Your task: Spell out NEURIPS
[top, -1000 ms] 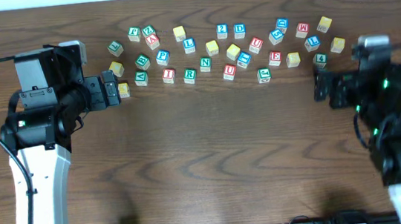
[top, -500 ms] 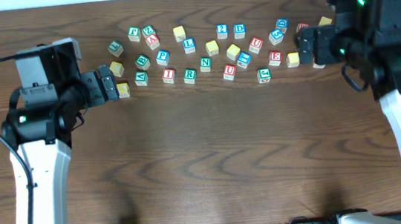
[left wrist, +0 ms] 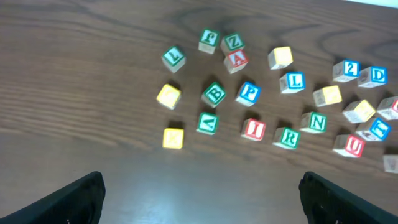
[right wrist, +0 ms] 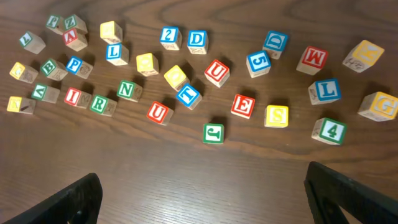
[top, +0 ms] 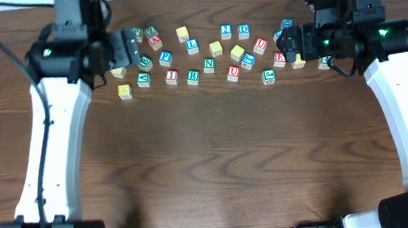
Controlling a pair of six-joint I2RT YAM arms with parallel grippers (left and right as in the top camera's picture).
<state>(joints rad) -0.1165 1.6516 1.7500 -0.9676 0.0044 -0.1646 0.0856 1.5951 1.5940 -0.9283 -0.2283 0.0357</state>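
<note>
Small wooden alphabet cubes are lying scattered in a loose band along the far side of the dark wooden table [top: 215, 151], and the wanted letters are sitting mixed in among the others. The red I cube [left wrist: 254, 129], green R cube [left wrist: 286, 137] and green N cube [left wrist: 317, 122] are forming a rough row. The blue P cube [left wrist: 249, 93] is sitting just behind the I, with a green B cube [left wrist: 214, 93] crowding beside it. One red U cube [right wrist: 159, 112] is lying near the N and a second red U cube [right wrist: 216, 72] further back, with a tilted blue-lettered cube [right wrist: 188, 95] sitting between them. The red E cube [right wrist: 242, 105] and yellow-faced S cube [right wrist: 277, 116] are resting side by side, with a green J cube [right wrist: 212, 133] near them on the robot's side. The left gripper [left wrist: 200, 186] is hovering over the P end, jaws spread wide and gripping nothing. The right gripper [right wrist: 202, 180] is hanging above the E end, likewise spread wide and empty.
</note>
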